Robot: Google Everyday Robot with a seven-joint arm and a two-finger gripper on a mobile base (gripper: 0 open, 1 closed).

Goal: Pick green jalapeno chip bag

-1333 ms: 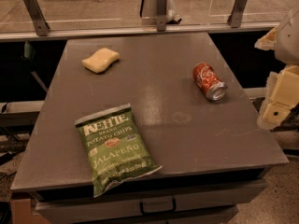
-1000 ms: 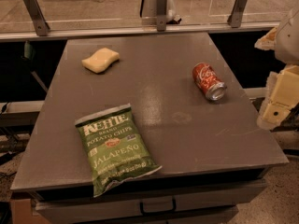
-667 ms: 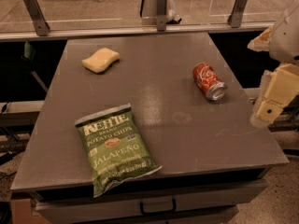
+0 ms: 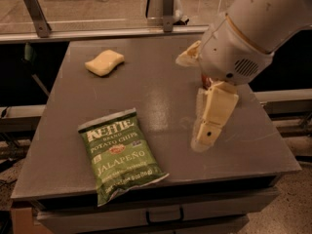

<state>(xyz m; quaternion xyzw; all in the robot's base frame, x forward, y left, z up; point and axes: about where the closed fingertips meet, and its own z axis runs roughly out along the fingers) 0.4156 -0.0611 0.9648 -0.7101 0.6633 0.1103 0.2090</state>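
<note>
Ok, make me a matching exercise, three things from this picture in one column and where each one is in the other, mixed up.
1. green jalapeno chip bag
2. yellow sponge
3. gripper

A. over the right half of the table
B. lying at the far left of the table
C. lying at the front edge, left of centre

Pairs: 1-C, 2-B, 3-A.
</note>
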